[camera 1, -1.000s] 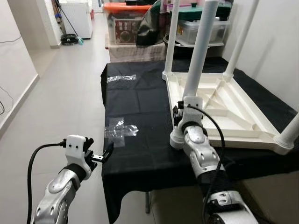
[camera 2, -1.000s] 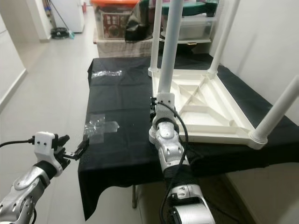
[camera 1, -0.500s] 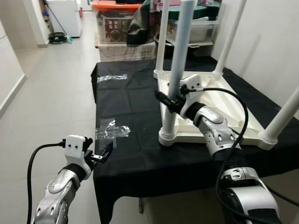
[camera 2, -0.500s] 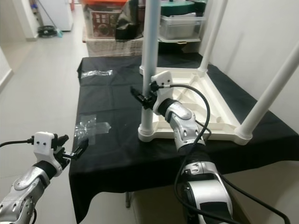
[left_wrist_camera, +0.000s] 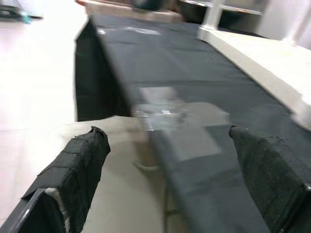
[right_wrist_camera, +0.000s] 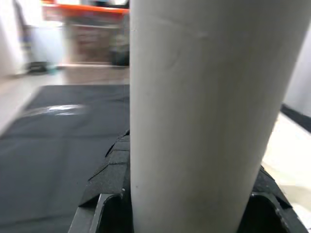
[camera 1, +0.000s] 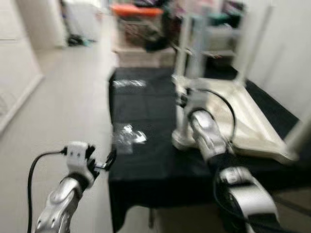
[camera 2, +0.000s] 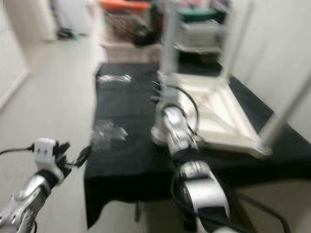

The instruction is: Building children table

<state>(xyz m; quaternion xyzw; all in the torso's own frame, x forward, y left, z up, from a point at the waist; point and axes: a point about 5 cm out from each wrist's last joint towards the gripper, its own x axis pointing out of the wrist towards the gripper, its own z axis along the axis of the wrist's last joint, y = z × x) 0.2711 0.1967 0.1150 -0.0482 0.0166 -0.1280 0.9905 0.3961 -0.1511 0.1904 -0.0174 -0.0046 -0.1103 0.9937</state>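
Both eye views are blurring. In the lower left of the left eye view, the left gripper (camera 1: 108, 162) is hovering over the floor (camera 1: 63, 97) just off the near left corner of the black cloth (camera 1: 146, 165); in its wrist view the two fingers (left_wrist_camera: 77, 170) are standing wide apart with nothing between them, and strips of clear tape are stuck on the cloth ahead. The same tape (camera 1: 129, 136) is lying left of centre in the left eye view.

At centre, the right gripper (camera 1: 182, 102) is reaching in to the near leg (camera 1: 183, 77) of the table (camera 1: 238, 121). In the right wrist view the white leg (right_wrist_camera: 194, 116) is sitting between the black fingers (right_wrist_camera: 109, 170), which are closing on it from both sides.

The table is lying upside down on the cloth, right of centre, its legs pointing up. Another strip of clear tape is stuck farther back on the cloth. At the top, bins (camera 1: 141, 24) are standing behind.
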